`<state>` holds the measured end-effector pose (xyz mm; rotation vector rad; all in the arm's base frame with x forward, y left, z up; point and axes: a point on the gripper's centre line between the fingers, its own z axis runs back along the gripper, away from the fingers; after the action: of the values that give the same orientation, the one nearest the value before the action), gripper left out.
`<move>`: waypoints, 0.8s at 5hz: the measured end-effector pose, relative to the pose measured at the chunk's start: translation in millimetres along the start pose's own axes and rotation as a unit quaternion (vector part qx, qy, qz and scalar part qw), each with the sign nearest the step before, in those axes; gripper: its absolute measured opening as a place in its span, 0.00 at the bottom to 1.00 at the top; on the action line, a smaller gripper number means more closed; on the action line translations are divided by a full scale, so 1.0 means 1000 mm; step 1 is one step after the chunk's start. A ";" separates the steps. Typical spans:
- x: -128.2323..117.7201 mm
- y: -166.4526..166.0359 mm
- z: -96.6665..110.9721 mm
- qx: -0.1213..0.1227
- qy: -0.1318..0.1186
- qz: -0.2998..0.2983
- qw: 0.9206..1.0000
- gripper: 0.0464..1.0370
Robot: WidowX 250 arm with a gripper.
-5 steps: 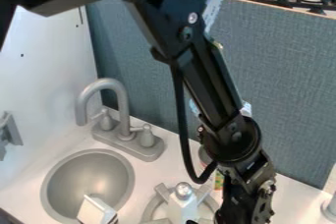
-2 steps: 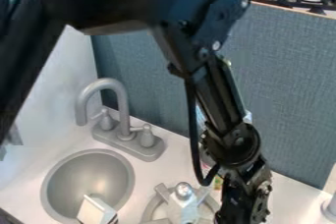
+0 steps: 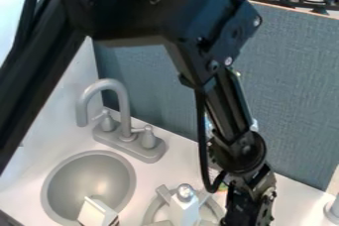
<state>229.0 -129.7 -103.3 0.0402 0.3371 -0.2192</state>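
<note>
Can see black metal tool (image 3: 248,212) at bottom edge of view, right of centre. Cannot tell if apart, together or clamped on sth. Nearest to it, just to the left, can find white block-shaped object w/ round silver top (image 3: 185,211), on grey round burner (image 3: 152,214) of white worktop (image 3: 159,173). Further left, can note white angular box (image 3: 96,213) in lower part of grey round basin (image 3: 83,180), w/ curved grey plastic tap (image 3: 124,106) behind.
</note>
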 end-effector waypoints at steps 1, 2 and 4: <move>-0.009 -0.001 0.002 -0.009 0.000 -0.004 1.000 0.59; -0.007 -0.008 0.035 -0.009 -0.043 -0.016 0.999 0.59; 0.009 -0.033 0.064 0.004 -0.078 -0.061 0.995 0.59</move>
<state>251.1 -168.4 -45.7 0.0105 0.1821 -0.3419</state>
